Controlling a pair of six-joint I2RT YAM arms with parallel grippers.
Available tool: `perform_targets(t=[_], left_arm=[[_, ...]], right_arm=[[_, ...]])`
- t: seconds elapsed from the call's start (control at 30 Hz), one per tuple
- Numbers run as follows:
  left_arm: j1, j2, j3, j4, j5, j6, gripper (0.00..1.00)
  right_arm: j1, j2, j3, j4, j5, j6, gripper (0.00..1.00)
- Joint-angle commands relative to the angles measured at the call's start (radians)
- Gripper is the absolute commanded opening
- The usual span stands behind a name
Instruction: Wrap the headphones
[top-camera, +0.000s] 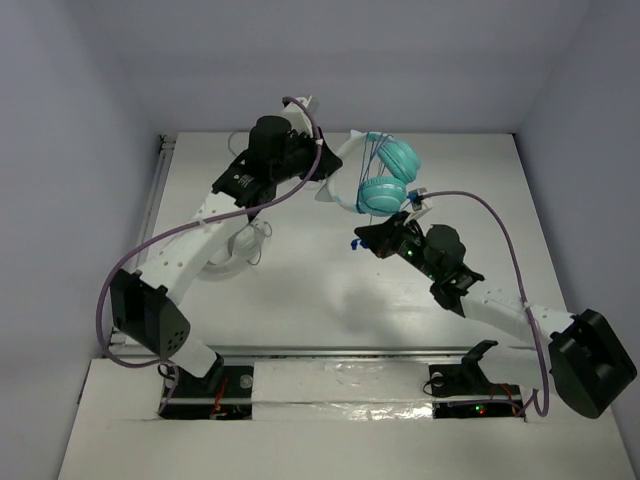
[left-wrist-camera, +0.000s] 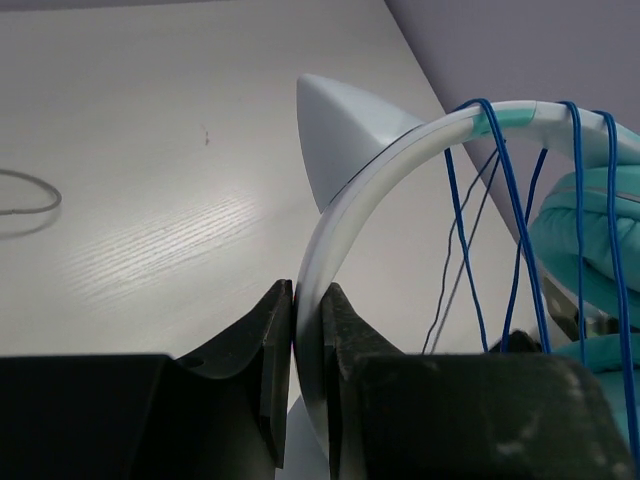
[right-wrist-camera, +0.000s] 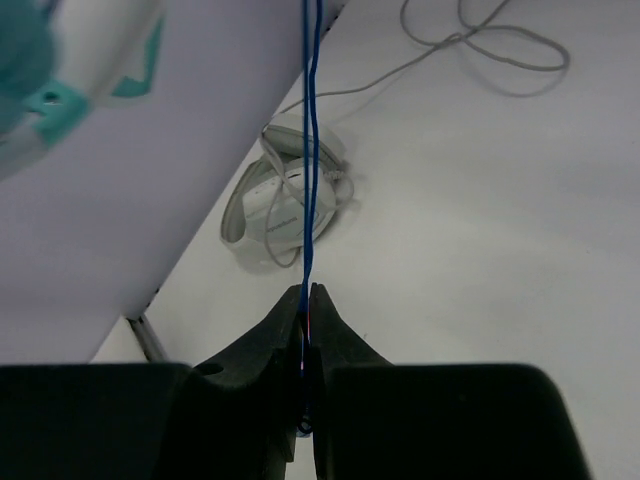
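Headphones (top-camera: 385, 175): held above the table's far middle, cable loops across the band.
Left gripper (left-wrist-camera: 307, 305): clenched on white headband (left-wrist-camera: 345, 230), steadying it like a spool.
Right gripper (right-wrist-camera: 309, 305): pinching blue cable (right-wrist-camera: 311, 150) taut, ready for winding.

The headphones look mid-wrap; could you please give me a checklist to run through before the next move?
1. Left gripper clamped on the white headband: ok.
2. Right gripper shut on the blue cable: ok.
3. Cable taut above the right jaws: ok, it runs straight up in the right wrist view.
4. Turns seated over the headband beside the teal ear cup: ok, several strands cross it.
5. Loose cable left beyond the right gripper: cannot tell.
6. White coiled item lying apart from the blue cable: ok in the top view.
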Motion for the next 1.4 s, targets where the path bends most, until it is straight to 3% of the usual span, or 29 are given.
perform_targets(t=[0.0,0.33,0.57,0.77,1.03,1.37], left_arm=[[-0.003,0.012,0.01,0.254,-0.079,-0.143,0.0],[0.008,0.166,-0.019,0.411,-0.217,-0.229,0.0],[-0.001,0.219,-0.171,0.546,-0.25,-0.279,0.0],[-0.067,0.207,-0.292,0.615,-0.364,-0.257,0.0],[-0.174,0.151,-0.46,0.725,-0.518,-0.235,0.0],[-0.213,0.049,-0.611,0.814,-0.57,-0.206,0.0]], right_arm=[[-0.001,-0.015,-0.027,0.056,-0.059,0.088,0.08],[-0.001,-0.01,-0.109,0.254,-0.123,0.212,0.08],[-0.001,0.059,-0.112,0.445,-0.123,0.324,0.08],[-0.001,0.154,-0.061,0.521,-0.051,0.46,0.06],[-0.001,0.292,-0.066,0.775,0.011,0.657,0.07],[-0.001,0.372,-0.141,0.921,0.202,0.798,0.1]])
